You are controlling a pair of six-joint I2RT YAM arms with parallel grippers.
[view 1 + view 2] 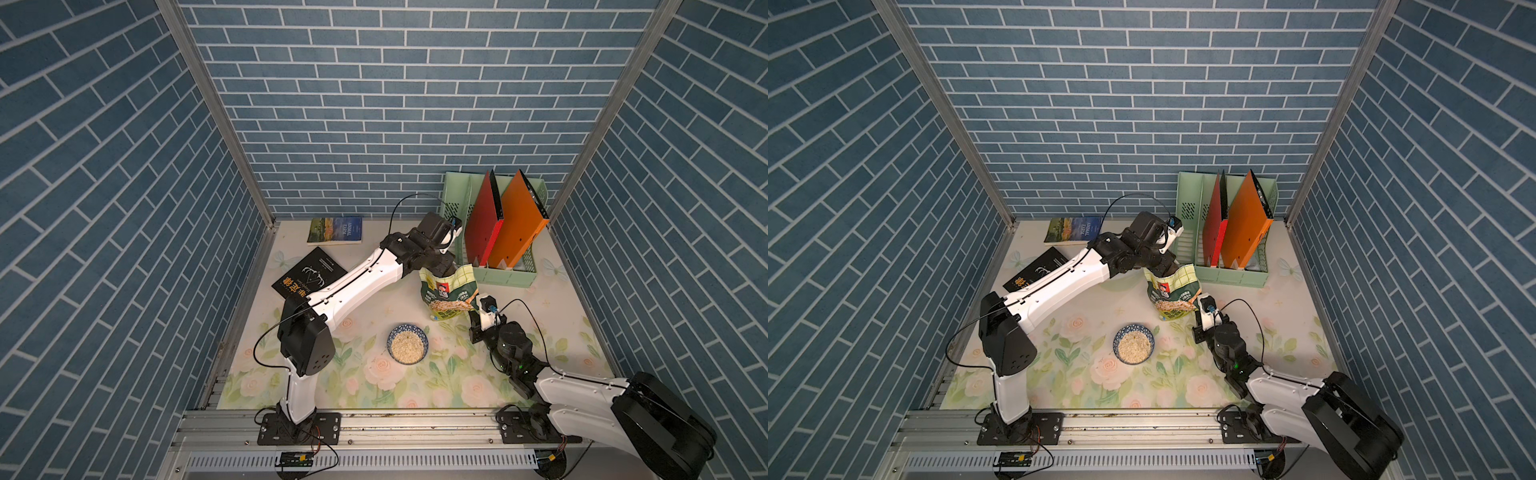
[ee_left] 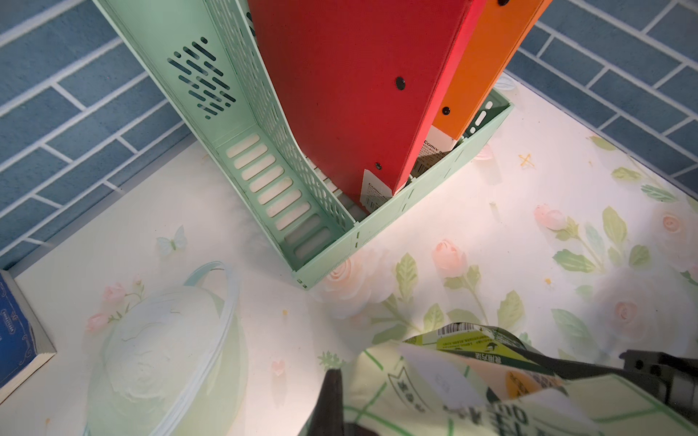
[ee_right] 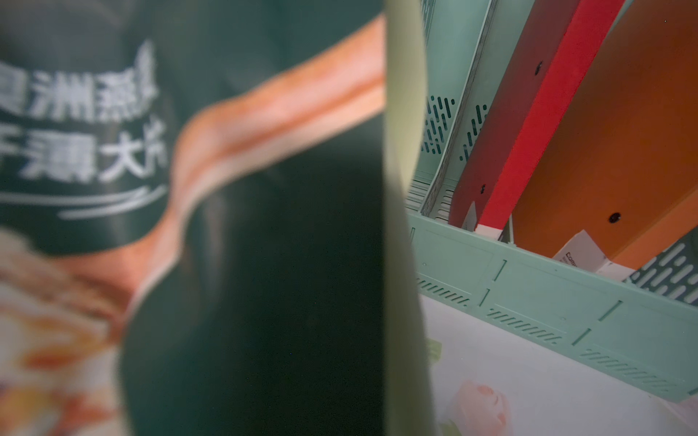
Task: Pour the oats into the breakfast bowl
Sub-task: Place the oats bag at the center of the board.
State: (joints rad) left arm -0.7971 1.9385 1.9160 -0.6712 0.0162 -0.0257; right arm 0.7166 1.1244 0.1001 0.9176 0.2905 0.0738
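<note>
The crinkly green oats bag (image 1: 448, 291) (image 1: 1170, 289) stands upright behind the breakfast bowl (image 1: 407, 332) (image 1: 1133, 330). The blue-rimmed bowl holds a heap of pale oats (image 1: 406, 348) (image 1: 1133, 347). My left gripper (image 1: 441, 268) (image 1: 1163, 270) reaches over from the left and is shut on the bag's top edge. In the left wrist view one dark finger (image 2: 332, 396) presses against the bag (image 2: 434, 381). My right gripper (image 1: 473, 309) (image 1: 1196, 308) is shut on the bag's lower right side. The blurred bag front (image 3: 94, 113) fills the left part of the right wrist view.
A mint-green file rack (image 1: 509, 279) (image 2: 241, 113) (image 3: 528, 294) stands just behind the bag. It holds a red folder (image 1: 484, 220) and an orange folder (image 1: 521, 220). A black book (image 1: 309, 274) and a blue-green book (image 1: 336, 230) lie at the back left.
</note>
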